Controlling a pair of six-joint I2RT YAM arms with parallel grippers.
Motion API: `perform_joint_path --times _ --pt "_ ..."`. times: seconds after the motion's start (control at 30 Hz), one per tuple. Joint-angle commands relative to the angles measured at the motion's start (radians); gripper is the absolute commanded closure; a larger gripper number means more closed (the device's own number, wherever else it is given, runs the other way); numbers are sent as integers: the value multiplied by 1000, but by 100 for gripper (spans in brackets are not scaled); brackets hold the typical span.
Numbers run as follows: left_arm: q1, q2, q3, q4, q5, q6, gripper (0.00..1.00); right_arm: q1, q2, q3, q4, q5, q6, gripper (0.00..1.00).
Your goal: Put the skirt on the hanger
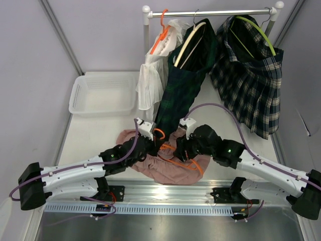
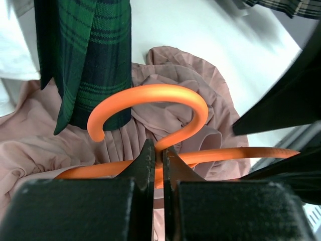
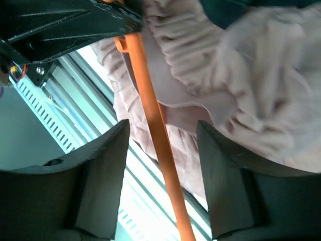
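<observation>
White worktop (image 1: 100, 138), grey walls (image 1: 30, 60). Below the clothes rail (image 1: 210, 12): three hung garments (image 1: 185, 85), one basket (image 1: 76, 96), one pink skirt (image 1: 170, 174). Left tool (image 2: 158, 150) clamps the orange hanger (image 2: 150, 95) lying on the skirt; right tool (image 3: 161, 129) gapes around its bar.

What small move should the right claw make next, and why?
Probably shift the right claw sideways onto the pink skirt and close on its waistband. The left claw is shut on the orange hanger below its hook, while the right one stands open astride the hanger's bar, gripping nothing.
</observation>
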Motion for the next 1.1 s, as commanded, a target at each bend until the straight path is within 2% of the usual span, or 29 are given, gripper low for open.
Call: perform_joint_path --times 0.0,0.2,0.3,0.4,0.63,1.07 --pt "5 -32 -14 24 -56 10 100 0 -70 85 -74 105 44 36" --pt "5 -52 -18 13 -69 15 100 -94 -136 139 -207 193 141 33" --pt "5 -67 -23 10 -72 18 100 -147 -139 128 -212 129 150 38" --pt "5 -83 -26 10 -71 24 100 -205 -66 122 -226 53 138 46" --pt "5 -89 -26 17 -68 31 100 -204 57 73 -132 -158 90 52" --pt "5 -90 -17 20 -60 38 100 -158 143 62 -106 -149 70 58"
